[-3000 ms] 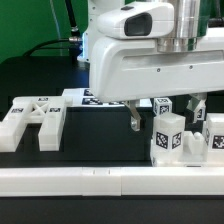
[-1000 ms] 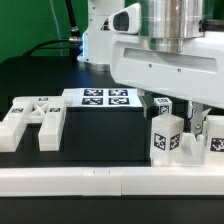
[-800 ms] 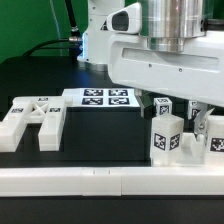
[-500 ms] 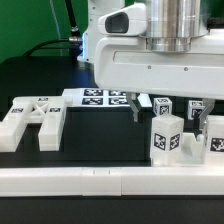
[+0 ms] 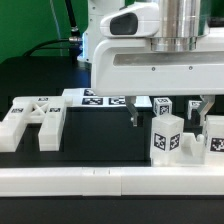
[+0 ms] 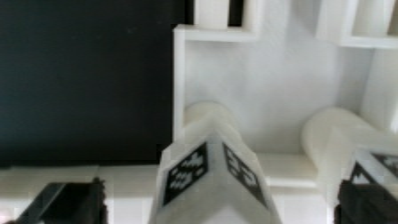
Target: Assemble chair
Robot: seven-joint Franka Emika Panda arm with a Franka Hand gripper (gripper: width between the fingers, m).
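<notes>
Hanging low over the tabletop (image 5: 100,140), the end effector (image 5: 168,116) has its two dark fingers (image 5: 133,114) spread wide and pinches nothing.

The chair is not yet one thing. Its parts lie loose in two groups on either side of the marker board (image 5: 92,97). To the exterior view's left of the board, a legged piece (image 5: 28,120) lies flat with its tags up, well apart from the arm. To the exterior view's right of the board, and nearer the camera, is the second group. It has a tagged post (image 5: 168,138) standing upright, a small cube (image 5: 163,105) behind it, and another tagged block (image 5: 214,135) at the frame's edge.

The fingers straddle only the post of this second group, one on each side. The post stands between them and, as far as I can tell, is untouched. The wrist view shows the post rising from a white slab (image 6: 267,90), with a second upright beside it.

I judge that the wide spread gives clearance, so the fingers can pass the post without knocking it over. The group sits just beside the rail (image 5: 100,180), on the board's side of it. The rail likely serves as a stop to brace parts against. The tags face up or outward, presumably so the cameras can read them.
</notes>
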